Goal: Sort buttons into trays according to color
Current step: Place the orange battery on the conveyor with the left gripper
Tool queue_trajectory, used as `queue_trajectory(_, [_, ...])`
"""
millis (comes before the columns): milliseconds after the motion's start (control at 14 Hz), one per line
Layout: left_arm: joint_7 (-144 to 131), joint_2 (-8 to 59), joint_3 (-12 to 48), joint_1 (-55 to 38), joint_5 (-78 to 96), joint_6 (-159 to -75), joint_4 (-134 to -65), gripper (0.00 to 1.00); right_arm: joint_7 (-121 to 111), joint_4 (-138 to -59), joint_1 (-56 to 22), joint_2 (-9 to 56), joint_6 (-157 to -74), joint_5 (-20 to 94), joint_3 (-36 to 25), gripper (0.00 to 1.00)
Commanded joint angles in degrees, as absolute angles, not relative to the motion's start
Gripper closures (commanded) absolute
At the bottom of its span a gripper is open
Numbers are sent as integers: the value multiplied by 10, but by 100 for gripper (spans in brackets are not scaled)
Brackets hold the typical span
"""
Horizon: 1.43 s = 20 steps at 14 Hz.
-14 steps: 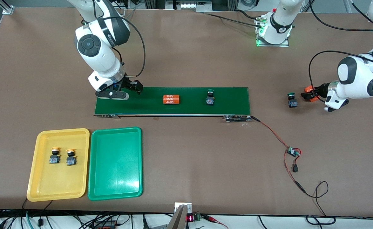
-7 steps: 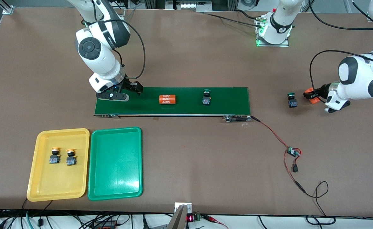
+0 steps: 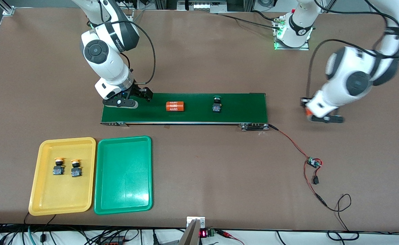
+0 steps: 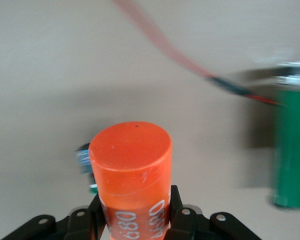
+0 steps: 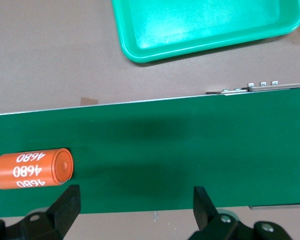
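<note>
two yellow-capped push-button switches (image 3: 67, 167) sit side by side in the shallow yellow plastic tray (image 3: 43, 200); i see the shallow green plastic tray (image 3: 123, 200) just beside it, toward the left arm's end of the table. one green-capped push-button switch (image 3: 216, 104) rides on the long dark-green conveyor belt (image 3: 247, 109), with an orange cylinder printed "4680" (image 3: 175, 106) lying on the belt toward the right arm's end.

right gripper (image 5: 135, 210) hovers over the belt's end nearest the trays, fingers spread wide, nothing between them; that lying cylinder shows at the edge of its wrist view.

left gripper (image 3: 309, 112) is off the belt's other end, motion-blurred in the front view and mostly covered by its own arm there. its wrist view shows the fingers (image 4: 176, 210) pinching a second orange "4680" cylinder (image 4: 132, 170), print partly cut off at the frame edge. a blurred blue-and-green bit (image 4: 85, 165) pokes out from under that cylinder; probably the other green-capped switch, can't confirm. red wire (image 4: 155, 35) is smeared too.
</note>
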<state>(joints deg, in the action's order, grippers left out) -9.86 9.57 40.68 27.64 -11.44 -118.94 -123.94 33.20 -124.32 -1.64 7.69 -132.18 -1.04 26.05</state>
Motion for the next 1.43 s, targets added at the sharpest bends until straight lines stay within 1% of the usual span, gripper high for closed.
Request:
queue_trajectory(0, [-62, 115, 423, 219, -116, -1185, -1220, 100, 336, -1244, -15, 76, -1325, -32, 262, 0])
queue_trajectory(143, [3, 144, 423, 174, -116, -1184, -1194, 100, 331, -1244, -14, 78, -1323, -40, 261, 0])
queue_trajectory(358, [83, 182, 421, 109, -135, -1202, -1185, 100, 331, -1244, -15, 82, -1323, -54, 261, 0])
queue_trajectory(572, [89, 235, 411, 36, -260, -1208, -1156, 100, 303, -1244, -12, 86, -1323, -68, 261, 0])
queue_trajectory(644, [97, 254, 409, 24, -309, -1208, -1150, 100, 290, -1244, -11, 86, -1321, -67, 261, 0])
queue_trajectory(787, [140, 268, 408, 6, -368, -1208, -1149, 100, 294, -1244, -11, 86, -1321, -67, 261, 0])
queue_trajectory(1073, [217, 265, 403, 6, -377, -1204, -1149, 100, 296, -1243, -11, 87, -1321, -67, 261, 0])
queue_trajectory(1145, [221, 266, 403, 5, -377, -1204, -1149, 99, 296, -1243, -11, 87, -1321, -67, 261, 0])
queue_trajectory(1216, [221, 267, 403, 5, -377, -1204, -1150, 89, 296, -1243, -11, 87, -1321, -67, 261, 0])
queue_trajectory(1288, [221, 267, 401, 5, -378, -1204, -1151, 74, 296, -1243, -11, 87, -1321, -66, 261, 0])
queue_trajectory(1359, [224, 265, 392, 5, -379, -1204, -1151, 25, 297, -1242, -11, 87, -1321, -65, 261, 0])
